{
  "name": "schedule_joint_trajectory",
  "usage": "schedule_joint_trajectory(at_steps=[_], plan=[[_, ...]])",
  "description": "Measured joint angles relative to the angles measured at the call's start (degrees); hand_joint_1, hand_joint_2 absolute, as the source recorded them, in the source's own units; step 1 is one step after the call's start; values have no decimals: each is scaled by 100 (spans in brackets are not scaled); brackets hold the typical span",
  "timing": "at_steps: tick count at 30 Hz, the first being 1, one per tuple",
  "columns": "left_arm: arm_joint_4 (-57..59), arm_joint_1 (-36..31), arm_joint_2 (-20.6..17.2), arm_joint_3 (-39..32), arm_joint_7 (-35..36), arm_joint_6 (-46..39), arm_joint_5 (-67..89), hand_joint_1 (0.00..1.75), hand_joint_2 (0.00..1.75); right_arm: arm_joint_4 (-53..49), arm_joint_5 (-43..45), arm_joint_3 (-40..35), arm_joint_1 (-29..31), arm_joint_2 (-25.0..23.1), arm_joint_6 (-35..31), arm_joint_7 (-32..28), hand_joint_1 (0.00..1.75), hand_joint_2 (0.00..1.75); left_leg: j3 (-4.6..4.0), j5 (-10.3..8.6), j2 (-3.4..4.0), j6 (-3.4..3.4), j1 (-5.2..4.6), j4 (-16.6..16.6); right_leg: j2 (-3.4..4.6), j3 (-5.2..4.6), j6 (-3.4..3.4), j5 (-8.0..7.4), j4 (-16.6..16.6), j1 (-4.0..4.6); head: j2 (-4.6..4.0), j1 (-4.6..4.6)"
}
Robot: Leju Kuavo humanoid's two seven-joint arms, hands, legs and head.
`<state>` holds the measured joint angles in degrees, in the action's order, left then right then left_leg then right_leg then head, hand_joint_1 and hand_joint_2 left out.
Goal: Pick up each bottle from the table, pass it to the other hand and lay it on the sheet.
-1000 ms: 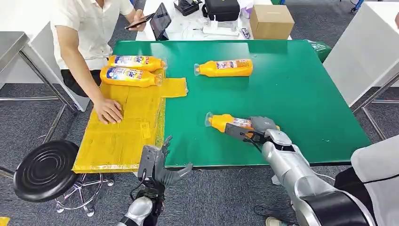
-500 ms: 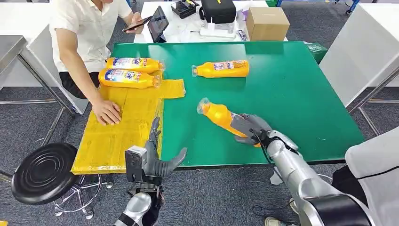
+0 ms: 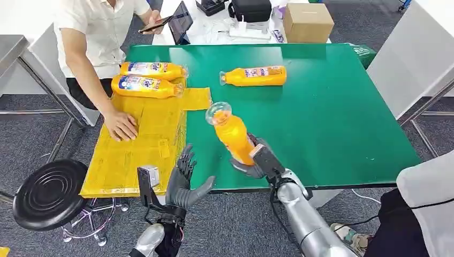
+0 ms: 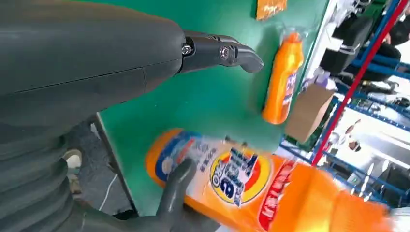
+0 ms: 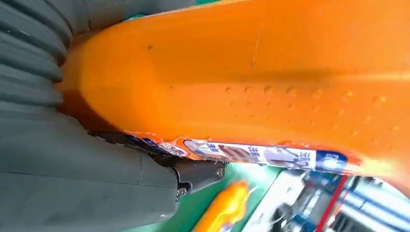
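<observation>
Gripping an orange bottle [image 3: 231, 135] around its lower body, the right hand [image 3: 256, 160] holds it lifted off the green surface [image 3: 332, 107], tilted so its clear cap end points up and away from the fingers [image 3: 242, 167], toward the sheet. In the right wrist view the bottle's orange wall [image 5: 251, 72] lies pressed along the thumb [image 5: 145, 188], its label edge along the jointed finger opposite.

At the near edge of the surface the left hand [image 3: 182, 182] is raised, palm turned toward the held bottle, fingers [image 3: 185, 160] spread and released with nothing in them. The held bottle sits just beside them, not touching; the left wrist view shows its labelled base [image 4: 227, 174] close beyond the thumb [image 4: 220, 50].

Beyond the spread fingers lies the yellow sheet [image 3: 139, 144], draped over the surface's edge. Two bottles [image 3: 147, 77] lie side by side at its far end, and a person's hand [image 3: 123, 126] rests flat on its middle. One more bottle [image 3: 254, 76] lies on its side on the bare green surface, well apart from both hands.
</observation>
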<state>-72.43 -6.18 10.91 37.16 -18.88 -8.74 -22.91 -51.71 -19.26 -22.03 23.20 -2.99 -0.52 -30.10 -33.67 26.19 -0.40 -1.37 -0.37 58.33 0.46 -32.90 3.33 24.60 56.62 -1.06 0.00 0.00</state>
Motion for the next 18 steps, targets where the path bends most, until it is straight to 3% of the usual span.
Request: schedule_joint_trajectory(at_steps=[8,10,11,18], plan=[[-11,-95,-24,166,-181,-208,433,0,175,-62,-212,-617,-25,-133,105,-155,171,175,-3,0,-4,0,1,0,-2,-4,0,0,0,1,0,-2],[-11,-134,-20,208,-109,-203,406,0,175,-9,-306,-833,-25,-170,46,-155,166,175,-3,0,-4,0,2,0,-2,-4,0,0,0,2,0,0],[-11,-142,-20,223,-74,-203,376,0,175,24,-332,-918,-24,-190,28,-153,155,175,-3,0,-3,0,3,0,-1,-4,0,0,0,2,0,-2],[39,-180,-9,243,77,-525,129,0,175,349,-529,-1230,-20,-278,-538,131,147,175,-6,0,-6,0,1,0,-3,-4,0,0,0,0,0,0]])
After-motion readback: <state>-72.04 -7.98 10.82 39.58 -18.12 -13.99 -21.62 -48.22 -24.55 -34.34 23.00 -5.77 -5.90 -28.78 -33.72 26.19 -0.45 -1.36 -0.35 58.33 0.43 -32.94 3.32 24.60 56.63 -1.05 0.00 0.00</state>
